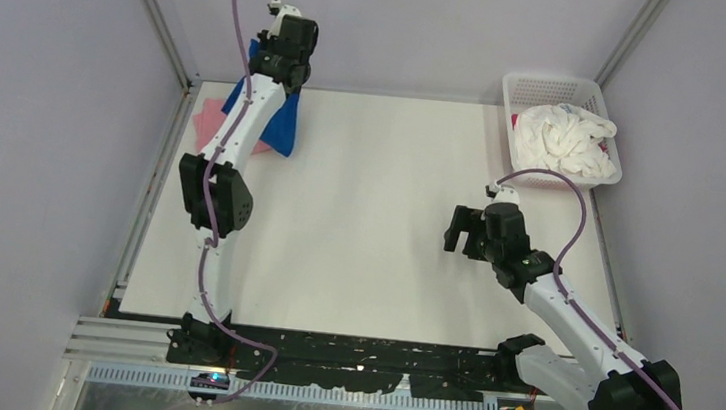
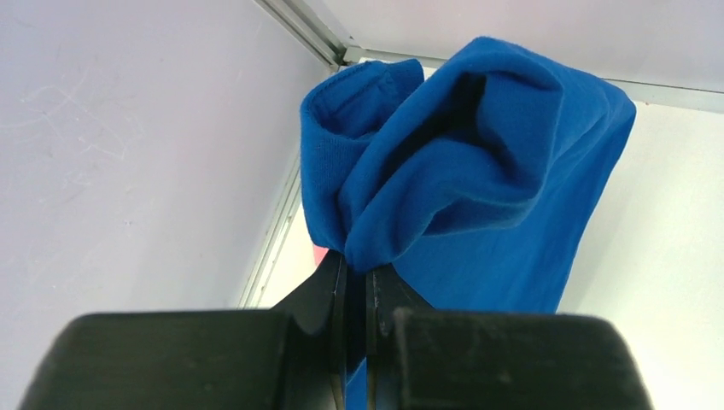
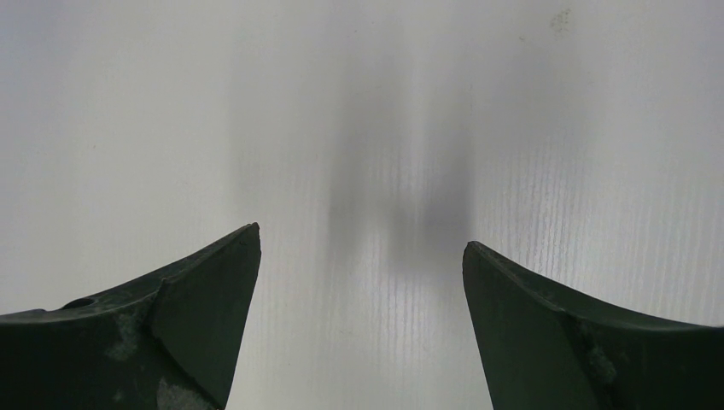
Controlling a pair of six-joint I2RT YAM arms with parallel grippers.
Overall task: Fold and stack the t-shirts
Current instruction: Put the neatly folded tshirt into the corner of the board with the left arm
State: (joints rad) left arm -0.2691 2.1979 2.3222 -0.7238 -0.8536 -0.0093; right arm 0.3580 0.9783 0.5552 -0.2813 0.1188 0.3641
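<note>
At the far left corner of the white desk [image 1: 388,217], we found the left end effector [image 2: 356,272] pinched shut on a gathered bunch of the royal blue soft cloth t-shirt [image 2: 478,171]. The shirt hung from it in loose folds, draping down toward the desk (no chest print showed on the side we could see). We could not tell whether its hem touched the surface.

The plain light pink cloth t-shirt [image 1: 208,122] lay just beside it along the left edge, partly hidden behind the arm, and we could not tell whether it was folded.

The right end effector [image 3: 360,248] hovered over bare desk toward the right edge, its jaws spread wide and holding nothing. The white plastic mesh basket [image 1: 552,83] at the far right corner held crumpled white cloth [image 1: 566,139].

We judged the task to be under way. The blue shirt was already folded and was being carried over to be laid on the pink one, but nothing was stacked.
</note>
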